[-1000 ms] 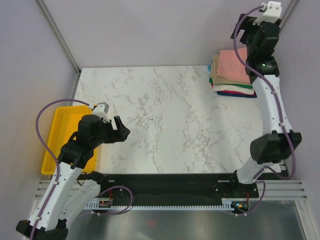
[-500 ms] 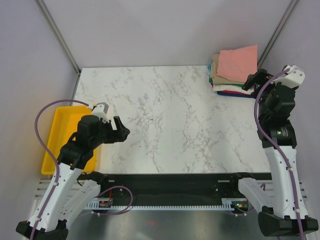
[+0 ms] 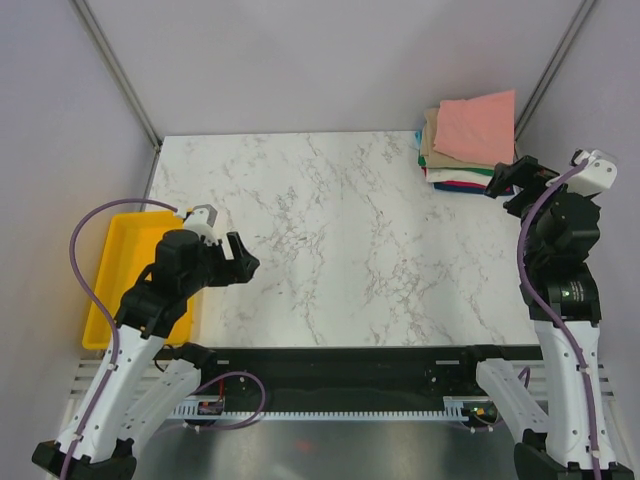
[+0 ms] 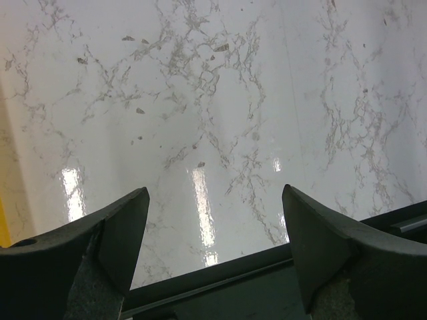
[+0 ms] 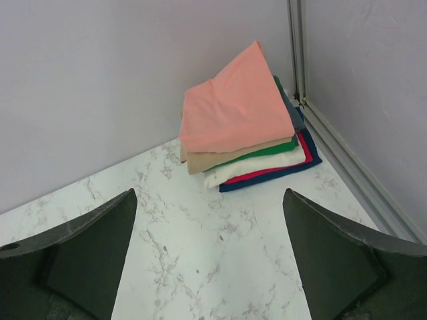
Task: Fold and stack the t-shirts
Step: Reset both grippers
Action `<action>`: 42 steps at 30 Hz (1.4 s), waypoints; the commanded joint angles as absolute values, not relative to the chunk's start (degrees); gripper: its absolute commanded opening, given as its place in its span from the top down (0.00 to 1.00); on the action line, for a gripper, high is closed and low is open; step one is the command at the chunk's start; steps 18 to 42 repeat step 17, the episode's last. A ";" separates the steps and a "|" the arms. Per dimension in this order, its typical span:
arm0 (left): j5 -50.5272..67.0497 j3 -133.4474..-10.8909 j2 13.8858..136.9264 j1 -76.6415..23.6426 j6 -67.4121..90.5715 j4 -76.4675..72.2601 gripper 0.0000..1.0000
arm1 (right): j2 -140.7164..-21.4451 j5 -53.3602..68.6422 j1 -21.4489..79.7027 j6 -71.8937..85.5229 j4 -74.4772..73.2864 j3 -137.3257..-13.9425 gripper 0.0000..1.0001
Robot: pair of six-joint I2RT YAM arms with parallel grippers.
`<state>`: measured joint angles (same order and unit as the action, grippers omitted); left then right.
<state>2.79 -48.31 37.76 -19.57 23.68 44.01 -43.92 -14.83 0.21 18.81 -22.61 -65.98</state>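
Observation:
A stack of folded t-shirts point(image 3: 468, 150) sits at the table's far right corner, a salmon-pink shirt point(image 3: 475, 125) on top, then tan, green, white, red and blue layers. The right wrist view shows the same stack point(image 5: 243, 133) with the pink shirt point(image 5: 233, 107) overhanging it. My right gripper point(image 3: 515, 182) is open and empty, held just in front of the stack, apart from it. My left gripper point(image 3: 240, 258) is open and empty above the near left of the table; the left wrist view shows only bare marble between its fingers point(image 4: 113, 233).
A yellow plastic tray point(image 3: 125, 255) lies on the table's left end, beside my left arm. Grey walls and metal corner posts point(image 5: 297, 53) stand close behind the stack. The table's dark front rail point(image 4: 267, 273) lies under the left gripper.
My right arm has drawn back from over the stack towards the near right and lowered. The pink shirt now lies uncovered on top. The left arm has not moved.

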 commanded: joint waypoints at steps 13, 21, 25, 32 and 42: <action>0.09 -48.60 36.65 -19.16 25.49 42.45 0.12 | -37.27 -14.75 1.32 22.32 -26.27 -65.04 0.02; -2.02 -48.34 34.46 -19.07 25.84 42.45 0.12 | -37.18 -15.82 2.55 22.77 -27.68 -65.65 0.02; -2.02 -48.34 34.46 -19.07 25.84 42.45 0.12 | -37.18 -15.82 2.55 22.77 -27.68 -65.65 0.02; -2.02 -48.34 34.46 -19.07 25.84 42.45 0.12 | -37.18 -15.82 2.55 22.77 -27.68 -65.65 0.02; -2.02 -48.34 34.46 -19.07 25.84 42.45 0.12 | -37.18 -15.82 2.55 22.77 -27.68 -65.65 0.02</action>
